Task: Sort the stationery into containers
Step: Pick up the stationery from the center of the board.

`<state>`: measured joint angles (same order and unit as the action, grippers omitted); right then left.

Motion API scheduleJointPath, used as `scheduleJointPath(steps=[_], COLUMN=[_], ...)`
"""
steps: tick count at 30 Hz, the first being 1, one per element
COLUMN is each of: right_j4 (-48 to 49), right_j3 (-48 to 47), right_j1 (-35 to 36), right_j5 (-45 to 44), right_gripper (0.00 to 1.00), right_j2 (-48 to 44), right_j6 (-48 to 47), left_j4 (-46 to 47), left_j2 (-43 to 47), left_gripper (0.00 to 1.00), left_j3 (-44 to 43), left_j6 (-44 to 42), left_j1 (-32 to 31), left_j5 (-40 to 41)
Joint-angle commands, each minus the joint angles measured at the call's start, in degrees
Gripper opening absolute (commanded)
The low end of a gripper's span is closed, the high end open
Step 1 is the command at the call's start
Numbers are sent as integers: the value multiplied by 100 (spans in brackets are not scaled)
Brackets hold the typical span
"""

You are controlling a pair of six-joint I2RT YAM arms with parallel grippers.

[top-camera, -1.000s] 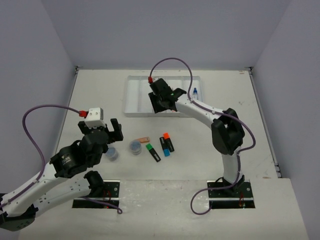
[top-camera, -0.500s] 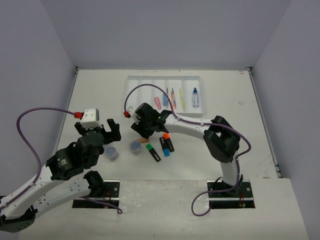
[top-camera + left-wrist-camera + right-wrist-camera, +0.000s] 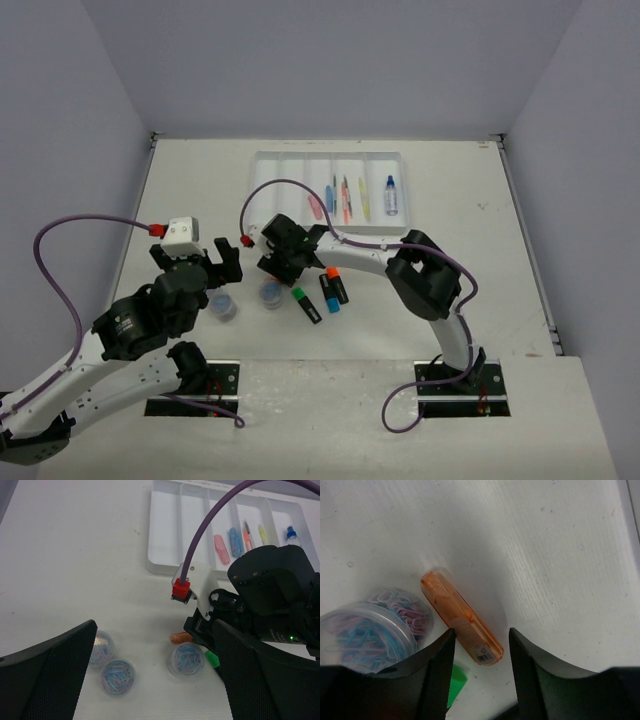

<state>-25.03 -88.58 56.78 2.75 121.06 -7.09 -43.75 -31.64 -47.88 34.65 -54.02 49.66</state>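
An orange translucent highlighter [image 3: 460, 625] lies on the table between the fingers of my right gripper [image 3: 481, 632], which is open and low over it. In the top view the right gripper [image 3: 283, 262] sits next to a clear tub [image 3: 270, 293] of blue clips. My left gripper [image 3: 222, 268] is open and empty above two other tubs [image 3: 101, 644] [image 3: 117, 676]. The white tray [image 3: 262, 195] at the back holds a pink highlighter [image 3: 316, 205], thin pens [image 3: 345, 198] and a blue-capped bottle [image 3: 390, 195].
Three more highlighters lie right of the tub: one green-capped [image 3: 305, 303], one blue [image 3: 329, 294] and one orange-capped and black-bodied [image 3: 336, 282]. The right arm's purple cable [image 3: 210, 525] crosses the left wrist view. The tray's two left compartments [image 3: 167, 530] hold nothing.
My right gripper has swung from over the tray toward the near left and come down over the orange highlighter. The left arm has barely moved and stays open.
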Motion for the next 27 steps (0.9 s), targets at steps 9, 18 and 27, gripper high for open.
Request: scheduleJointPath(steps=[9, 18, 27], right_j4=[-170, 317, 98], right_j3=[-275, -326, -708], right_j1=[52, 34, -1294], right_j5=[-271, -900, -1176], right_gripper=[38, 7, 4], right_j2=[573, -233, -1069], right_j6=[-62, 24, 2157], left_j4=[236, 244, 252], left_j2=[-1, -23, -44], left_gripper=[100, 100, 100], left_j3=[51, 50, 50], left_j6=[-196, -196, -196], left_j1=[32, 32, 32], left_j5=[0, 8, 8])
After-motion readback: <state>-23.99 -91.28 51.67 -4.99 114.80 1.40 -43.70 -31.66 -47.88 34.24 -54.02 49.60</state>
